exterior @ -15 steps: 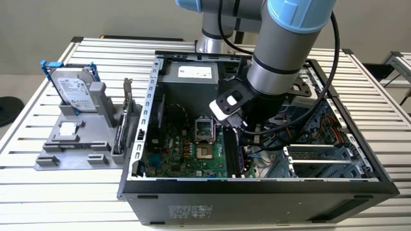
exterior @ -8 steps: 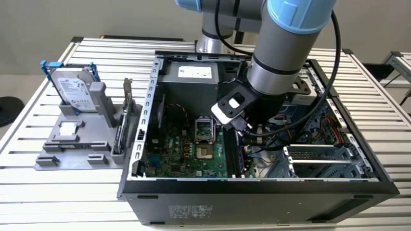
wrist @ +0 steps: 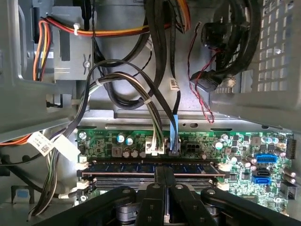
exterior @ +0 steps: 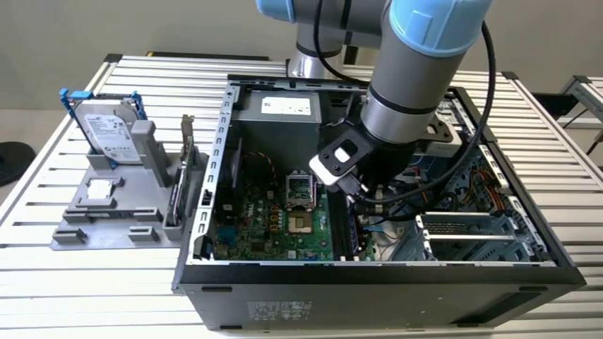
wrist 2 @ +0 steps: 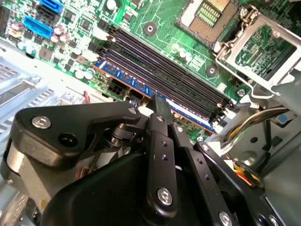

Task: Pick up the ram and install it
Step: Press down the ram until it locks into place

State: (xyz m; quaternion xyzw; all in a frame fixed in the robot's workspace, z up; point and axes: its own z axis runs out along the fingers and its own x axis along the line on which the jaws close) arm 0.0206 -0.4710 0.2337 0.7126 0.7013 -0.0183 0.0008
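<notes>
The ram (wrist: 122, 166) is a dark blue-green stick standing in the outermost memory slot of the motherboard (exterior: 282, 219), inside the open computer case (exterior: 377, 282). In the second wrist view the ram (wrist 2: 127, 79) runs diagonally beside the black slots (wrist 2: 164, 66). My gripper (wrist: 164, 170) is shut, its two fingers pressed together, and their tips rest on the ram's top edge near its middle. The gripper (wrist 2: 160, 101) grips nothing between the fingers. In the exterior view the arm reaches down into the case, with the gripper (exterior: 363, 205) low over the board.
Cable bundles (wrist: 150, 94) hang close behind the slots. The open CPU socket (wrist 2: 211, 14) lies beyond the slots. A metal drive cage (exterior: 471, 233) flanks the arm. Outside the case, a grey fixture (exterior: 113, 205) holds a hard drive in a blue bracket (exterior: 109, 131).
</notes>
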